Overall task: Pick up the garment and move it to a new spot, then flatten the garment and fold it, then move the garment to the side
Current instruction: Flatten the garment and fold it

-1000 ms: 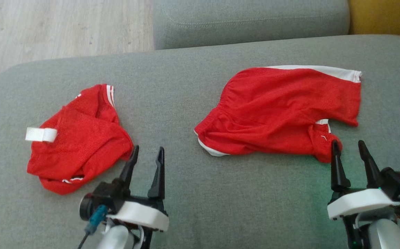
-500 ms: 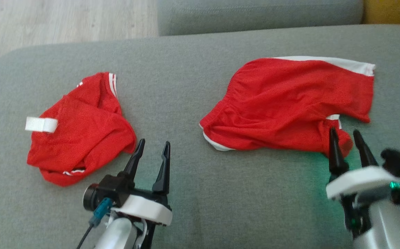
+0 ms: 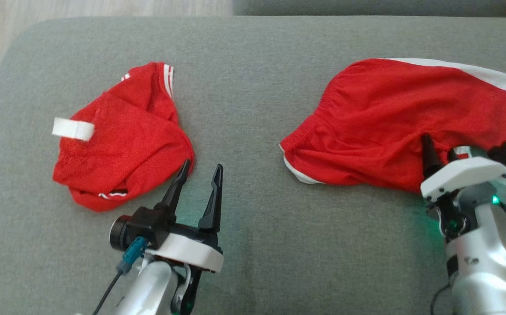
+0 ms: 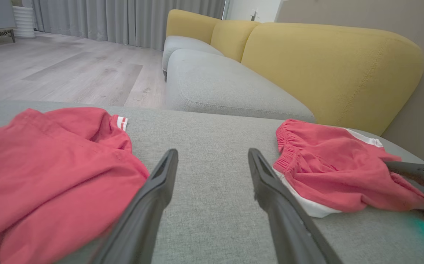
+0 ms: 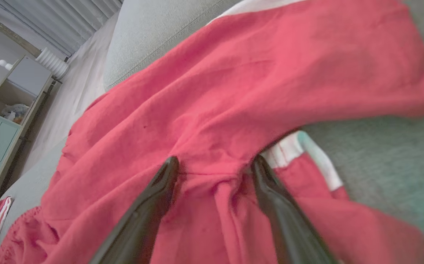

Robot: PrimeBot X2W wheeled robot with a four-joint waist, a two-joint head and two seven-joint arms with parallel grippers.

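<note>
My right gripper (image 3: 438,146) straddles a fold at the near edge of the red shorts (image 3: 401,109), on the right of the cushion (image 3: 253,87), jaws released ready to pinch it; my left gripper (image 3: 203,165) idles, spread.

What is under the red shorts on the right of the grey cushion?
Grey cushion shows around the red shorts, so they lie on it. The cloth covers whatever is directly beneath. The right gripper, jaws open, is over their near part, not under them.

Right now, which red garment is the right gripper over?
The spread red shorts with the white side stripe, not the crumpled red garment with the white tab.
</note>
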